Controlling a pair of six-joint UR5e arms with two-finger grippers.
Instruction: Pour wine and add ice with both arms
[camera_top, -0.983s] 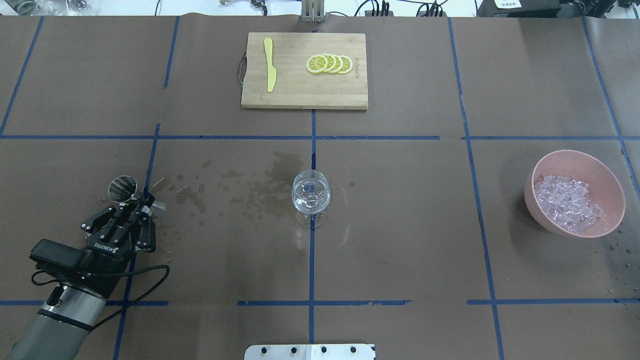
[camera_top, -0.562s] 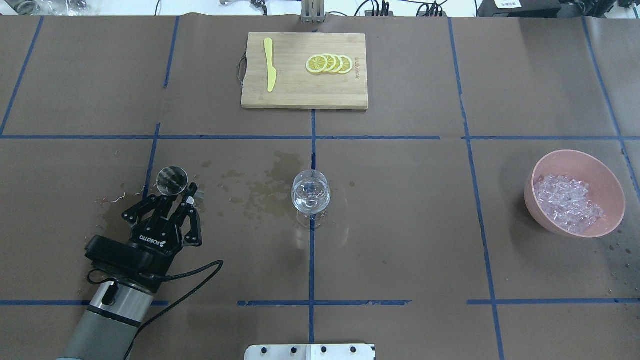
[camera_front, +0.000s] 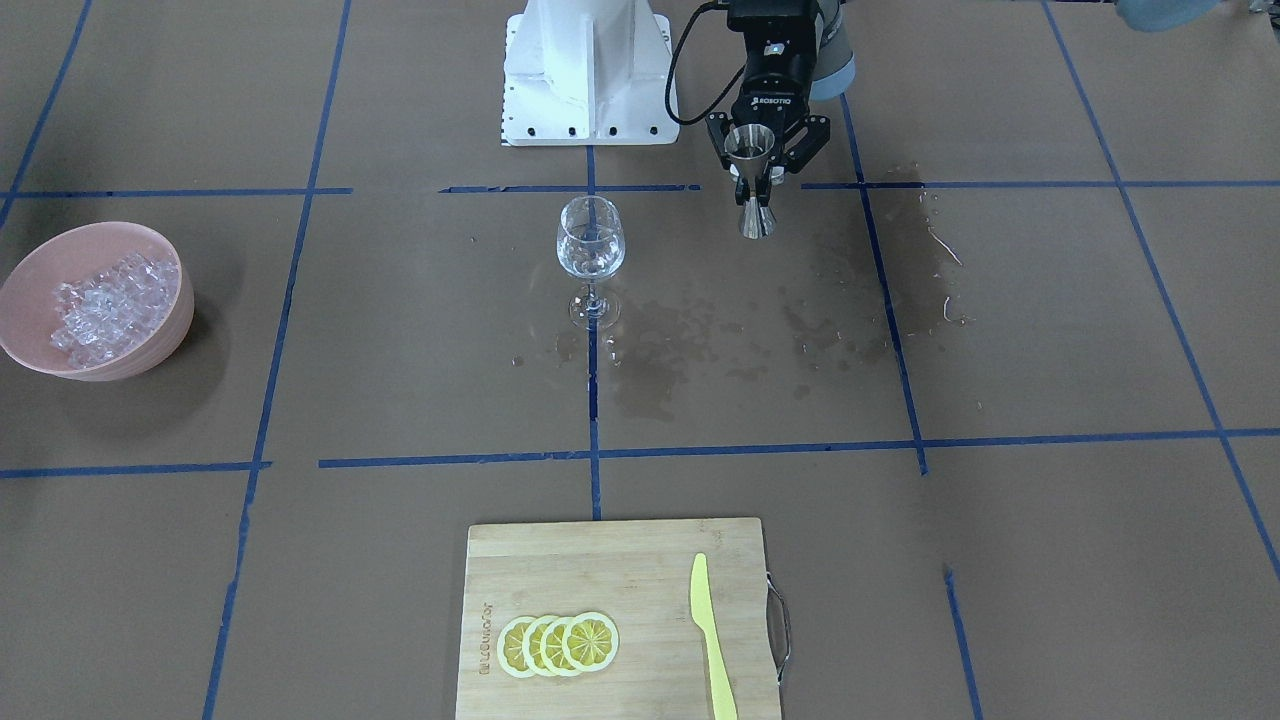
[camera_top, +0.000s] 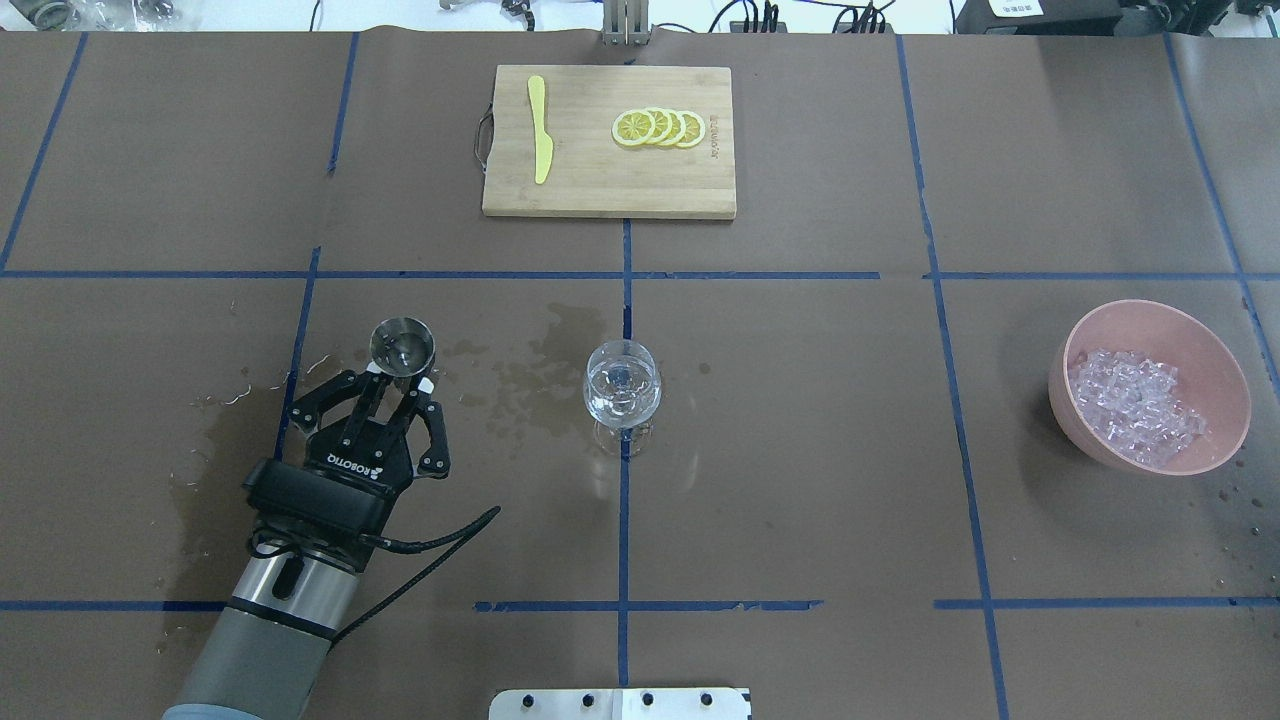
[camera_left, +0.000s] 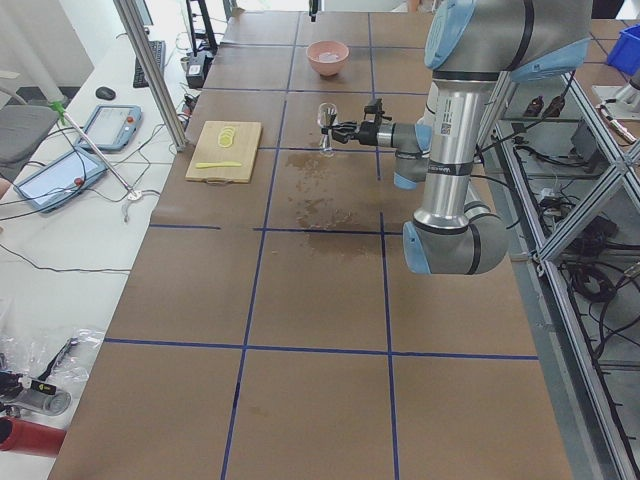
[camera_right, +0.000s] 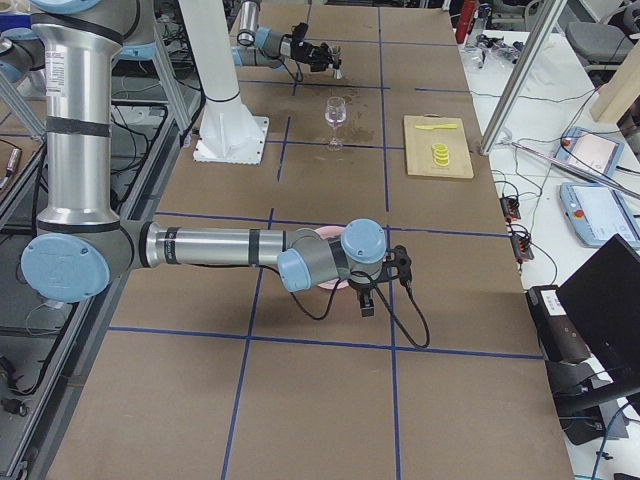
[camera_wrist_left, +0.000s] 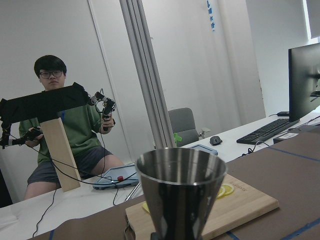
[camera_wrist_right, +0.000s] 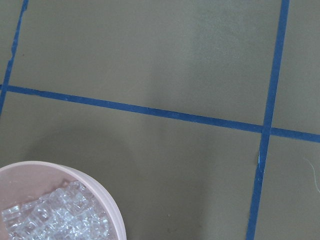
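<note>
**Bar set, wine and ice: handling notes and markings**

- Left pincer: closed on the waist of a jigger, held upright above the table, to the left of the glass and apart from it.
- Jigger: polished steel double cone. Probably light, rigid and slick when wet. The narrow waist is the sound place to hold it. Whether it holds liquid cannot be told.
- Glass: stemmed, standing at the table's centre. Likely thin-walled, fragile and top-heavy, so best left standing and poured into from above.
- Wine: a small amount of clear liquid in the glass. It spills readily, as the wet stains between jigger and glass suggest.
- Ice: small clear cubes heaped in a pink bowl at the table's right. Likely hard and slippery, and apt to squirt from a pinch, so take one cube across flat faces.
- Right pincer: beside the bowl. Its jaws are apart.
- Also on the table: board at the far side, with knife and lemon slices.
- Markings: "ROBOTIQ" in white on the left pincer. A burnt stamp on the board's edge is too small to read.
</note>
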